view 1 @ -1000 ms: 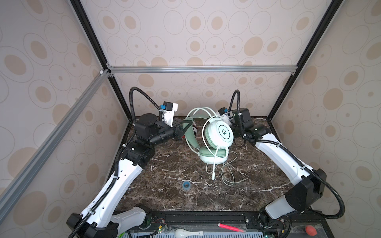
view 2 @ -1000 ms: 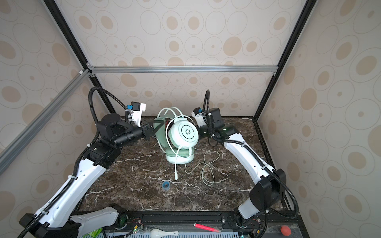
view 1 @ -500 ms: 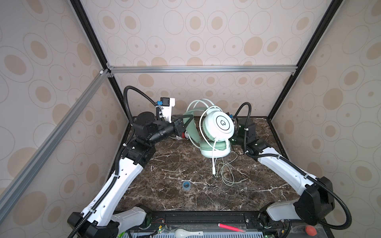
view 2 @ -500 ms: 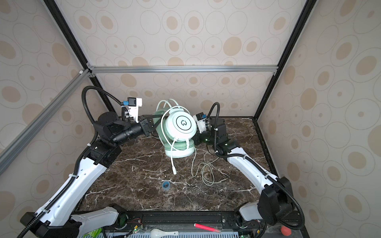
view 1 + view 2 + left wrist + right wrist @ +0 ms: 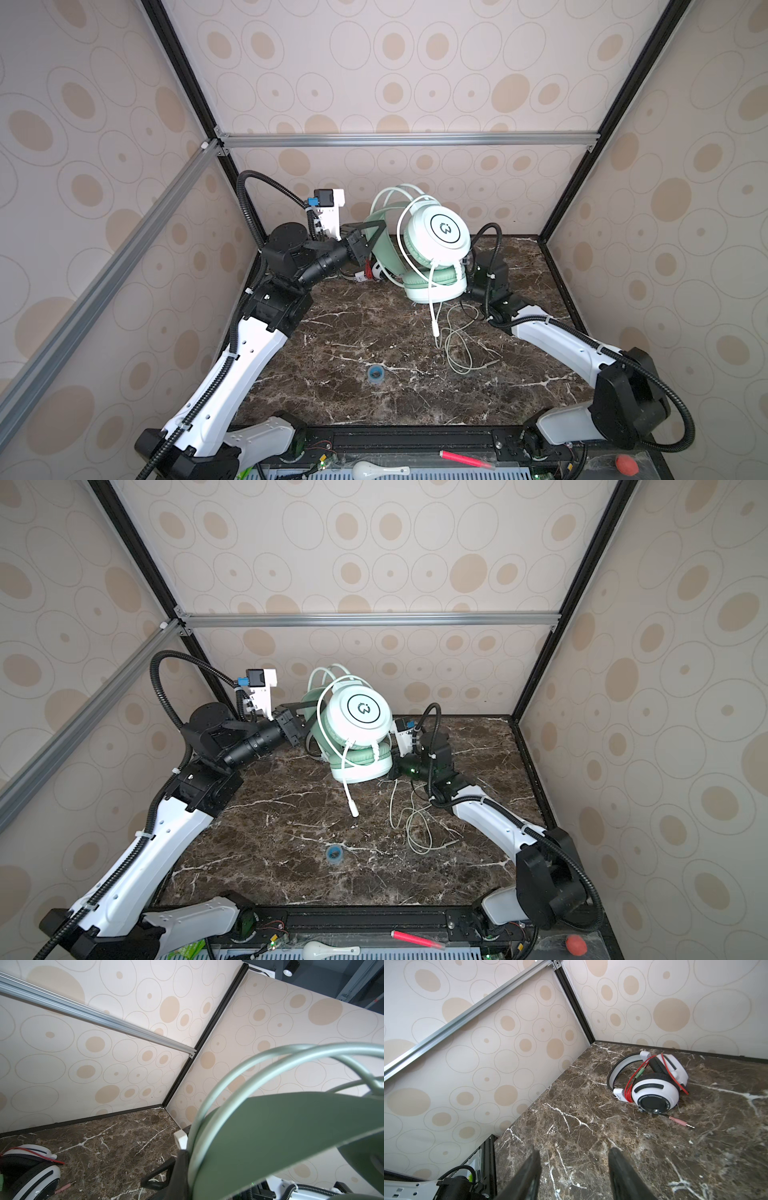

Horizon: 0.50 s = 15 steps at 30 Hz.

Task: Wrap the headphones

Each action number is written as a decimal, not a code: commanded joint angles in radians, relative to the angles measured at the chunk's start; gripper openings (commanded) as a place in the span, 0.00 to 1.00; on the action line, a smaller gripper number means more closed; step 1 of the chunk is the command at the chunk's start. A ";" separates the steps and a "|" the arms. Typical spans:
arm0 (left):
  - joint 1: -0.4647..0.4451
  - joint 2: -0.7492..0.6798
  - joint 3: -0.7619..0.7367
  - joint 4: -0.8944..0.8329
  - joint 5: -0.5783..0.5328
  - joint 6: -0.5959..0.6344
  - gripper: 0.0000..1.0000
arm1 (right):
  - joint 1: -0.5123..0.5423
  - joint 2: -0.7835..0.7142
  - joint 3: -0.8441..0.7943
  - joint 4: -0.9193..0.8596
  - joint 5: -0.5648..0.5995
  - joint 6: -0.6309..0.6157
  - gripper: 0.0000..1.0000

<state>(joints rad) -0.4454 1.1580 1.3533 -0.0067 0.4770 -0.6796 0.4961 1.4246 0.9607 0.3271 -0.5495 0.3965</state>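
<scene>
Dropping away from behind the upper ear cup over the last second, the right gripper (image 5: pixel 573 1153) is now sitting low beside the lower cup, while the left arm has been lifting the mint-green headphones (image 5: pixel 432 245) a little higher.

The right jaws are standing apart with nothing between them, only bare table (image 5: pixel 591 1126) showing in the gap. They are probably heading down for more slack. The left gripper (image 5: pixel 365 241) is clamping its jaws on the green headband (image 5: pixel 291 1136), keeping the pair raised at the back of the table, towards the middle. That seems meant to leave room for the other arm to pass the cord around it. The lower cup is hanging well clear of the table.

A few turns of the pale cord (image 5: pixel 457 345) are already running over the cups and band. The rest is lying in loose loops on the table, just in front of the right arm, so the wrapping looks partly done.

Further out, the white-and-black headphones (image 5: pixel 652 1086) are lying flat near the back left corner, behind the left gripper. The red cord (image 5: pixel 631 1082) is looping around them and the pink plug (image 5: pixel 679 1122) is resting loose beside them. That pair looks finished with for the moment.
</scene>
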 commanded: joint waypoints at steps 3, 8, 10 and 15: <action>-0.002 -0.003 0.052 0.131 -0.085 -0.097 0.00 | 0.014 0.025 -0.069 0.080 0.004 0.045 0.44; -0.003 0.006 0.042 0.154 -0.155 -0.126 0.00 | 0.021 0.019 -0.114 0.088 0.015 0.061 0.31; -0.001 0.018 0.043 0.167 -0.171 -0.139 0.00 | 0.026 0.019 -0.125 0.077 0.020 0.059 0.23; -0.003 0.025 0.027 0.183 -0.254 -0.174 0.00 | 0.035 0.000 -0.146 0.045 0.050 0.046 0.04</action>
<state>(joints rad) -0.4454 1.1938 1.3525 0.0681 0.2966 -0.7727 0.5213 1.4418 0.8356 0.3691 -0.5201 0.4454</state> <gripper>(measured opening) 0.067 0.064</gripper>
